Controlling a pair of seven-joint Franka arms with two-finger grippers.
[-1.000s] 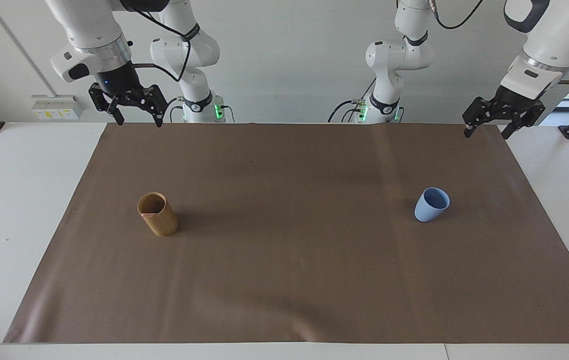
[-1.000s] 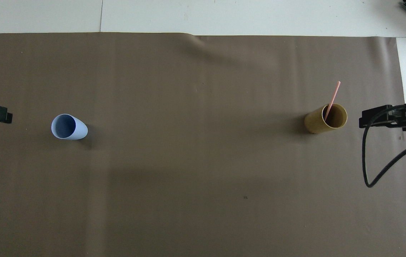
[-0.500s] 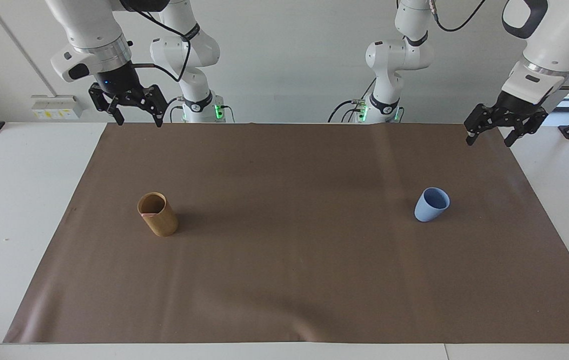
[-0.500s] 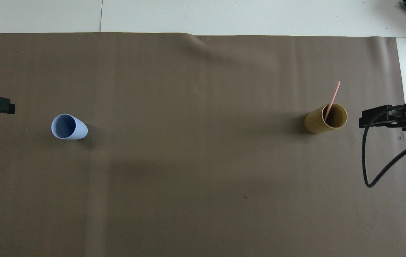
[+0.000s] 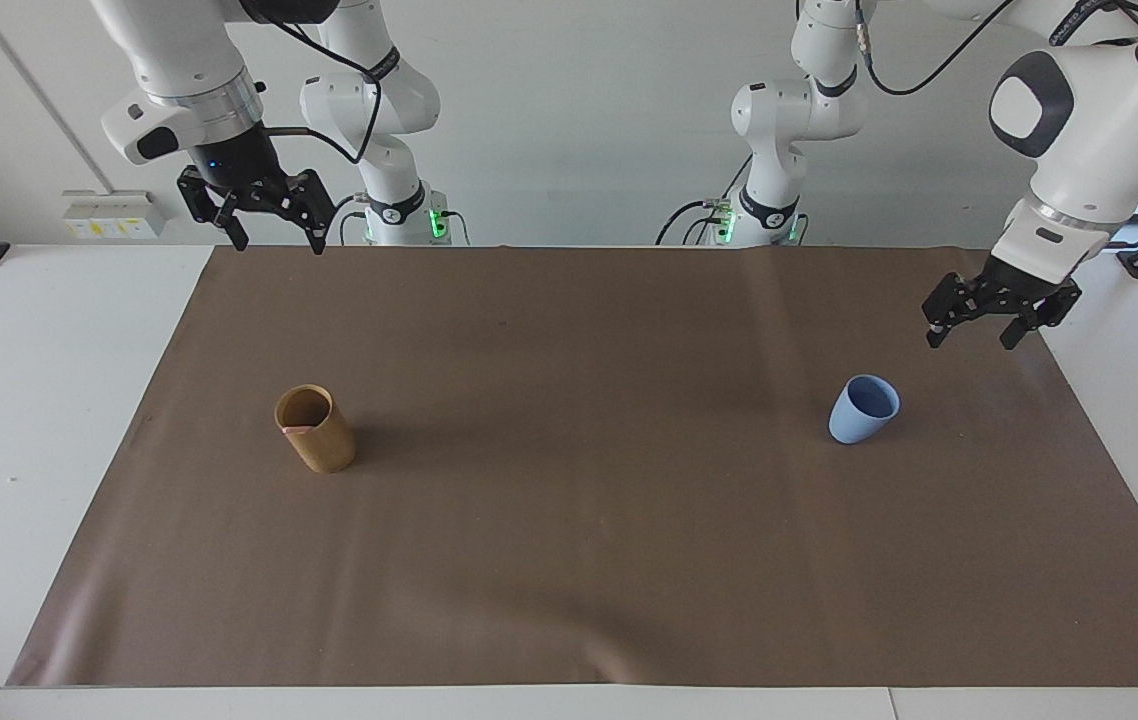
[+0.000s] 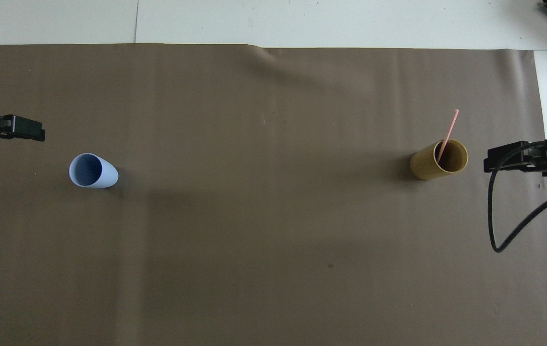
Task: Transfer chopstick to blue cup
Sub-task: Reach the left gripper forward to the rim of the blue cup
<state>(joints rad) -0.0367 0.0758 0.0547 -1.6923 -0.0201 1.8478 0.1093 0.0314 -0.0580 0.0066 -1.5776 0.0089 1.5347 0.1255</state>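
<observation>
Surroundings: tan cup [image 5: 315, 429] on brown mat [image 5: 569, 560]
Chopstick [image 6: 448, 134]: pink, leaning in tan cup
Blue cup [image 5: 864, 408]: upright
Left gripper [image 5: 970, 321]: released, near blue cup
Right gripper [image 5: 274, 233]: released, waiting

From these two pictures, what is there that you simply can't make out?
- Chopstick: its lower end is hidden inside the tan cup in both views; the facing view shows only a pink tip at the rim.
- Left arm: the overhead view's edge cuts off most of it behind the claw.
- Blue cup: its bottom inside is hidden by its wall.

Bright, even light; soft shadows
</observation>
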